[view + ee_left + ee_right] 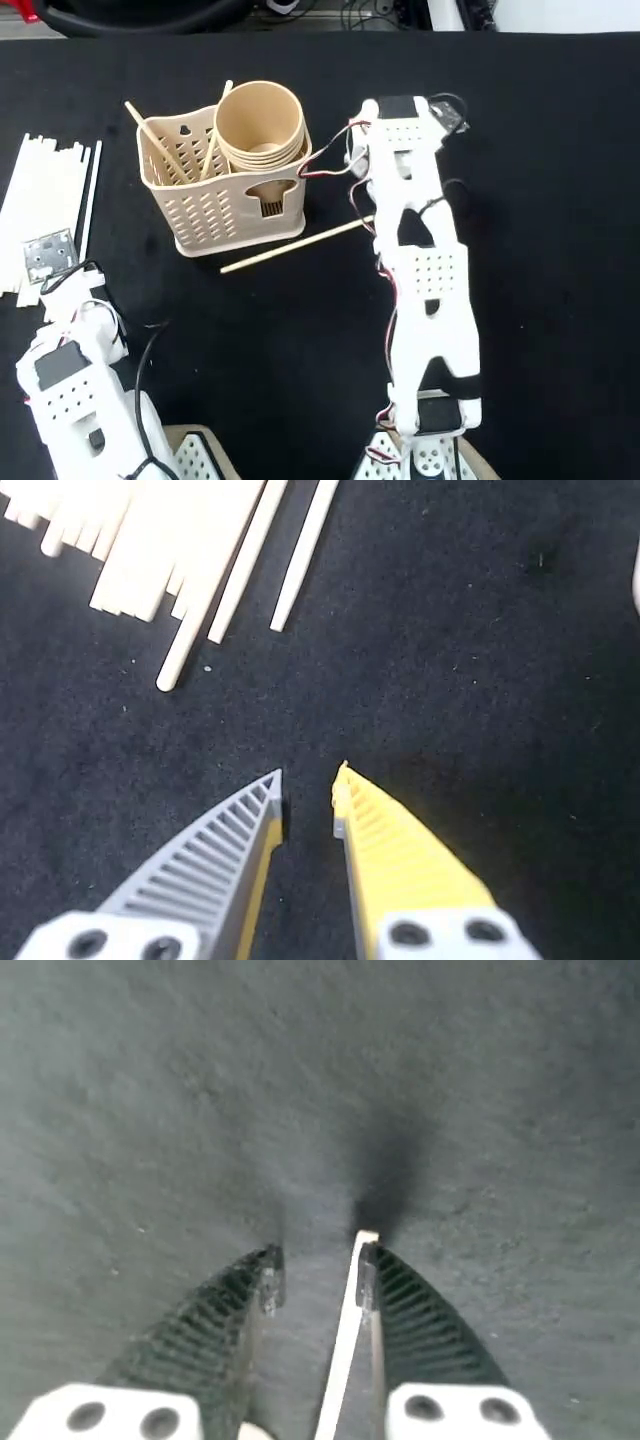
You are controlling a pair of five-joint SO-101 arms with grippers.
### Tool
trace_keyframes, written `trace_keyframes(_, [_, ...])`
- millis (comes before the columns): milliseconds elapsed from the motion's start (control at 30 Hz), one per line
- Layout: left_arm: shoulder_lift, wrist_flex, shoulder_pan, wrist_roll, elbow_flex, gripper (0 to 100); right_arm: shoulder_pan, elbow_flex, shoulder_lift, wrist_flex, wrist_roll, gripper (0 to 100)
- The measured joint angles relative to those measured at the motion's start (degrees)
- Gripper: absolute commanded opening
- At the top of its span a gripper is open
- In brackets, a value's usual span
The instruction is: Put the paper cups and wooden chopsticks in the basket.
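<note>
Left gripper (310, 772), jaws slightly apart and holding nothing, hovers over the black table (520, 300) near white sticks (180, 560). Paper cups (260, 125) stand in the basket (215, 215). One chopstick (290, 245) lies beside it. The right wrist view adds that its end sits between the parted jaws of the right gripper (318, 1252), touching one finger.
</note>
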Motion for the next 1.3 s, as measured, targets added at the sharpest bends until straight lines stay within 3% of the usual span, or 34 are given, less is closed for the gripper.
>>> trace_keyframes(467, [0.00,0.00,0.00,-0.09,0.00,9,2.46,-5.19,0.62,2.29,-0.26,12.3])
trace_keyframes(867, [0.00,0.00,0.00,-0.09,0.00,9,3.08,13.71,-12.92,2.29,-0.53,12.3])
trace_keyframes(1300, [0.00,0.00,0.00,-0.09,0.00,9,0.44,17.32,-12.22,0.79,-2.20,12.3])
